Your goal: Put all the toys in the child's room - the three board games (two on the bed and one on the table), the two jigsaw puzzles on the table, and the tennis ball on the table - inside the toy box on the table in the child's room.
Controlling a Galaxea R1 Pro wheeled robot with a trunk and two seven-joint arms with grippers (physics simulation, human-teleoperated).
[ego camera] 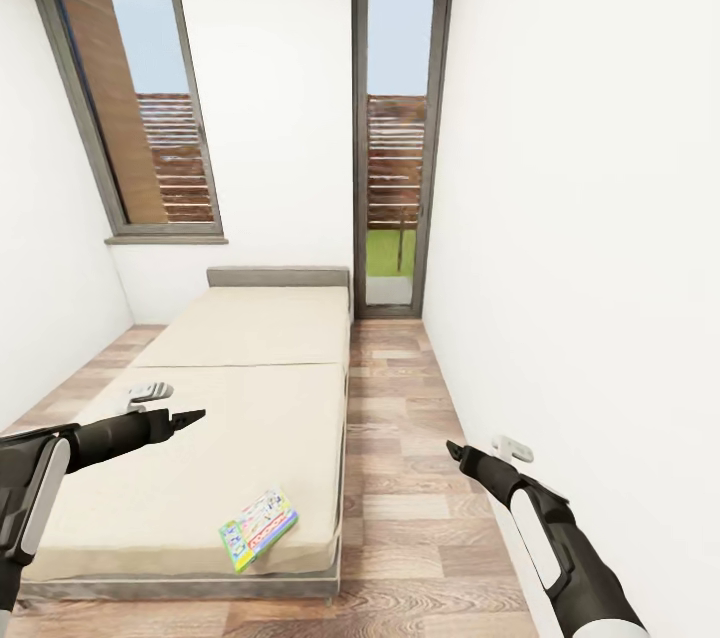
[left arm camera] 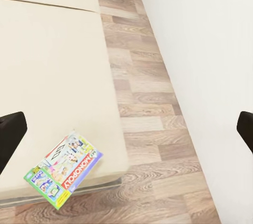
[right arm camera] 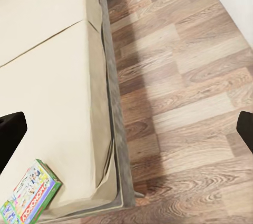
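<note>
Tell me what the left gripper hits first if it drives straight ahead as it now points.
Probably the bed: the left gripper looks down at its near corner, close to the board game and the mattress edge. Depth is unclear, so it could land on the floor beside it.

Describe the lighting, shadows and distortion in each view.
Head view: even, soft daylight, wide-angle lens slanting the left window. Left wrist view: board game sharp, its lettering readable, almost no shadow. Right wrist view: soft shadow band on the floor beside the bed.

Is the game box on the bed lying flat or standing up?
Flat: the game lies cover-up on the bed, near its corner.
</note>
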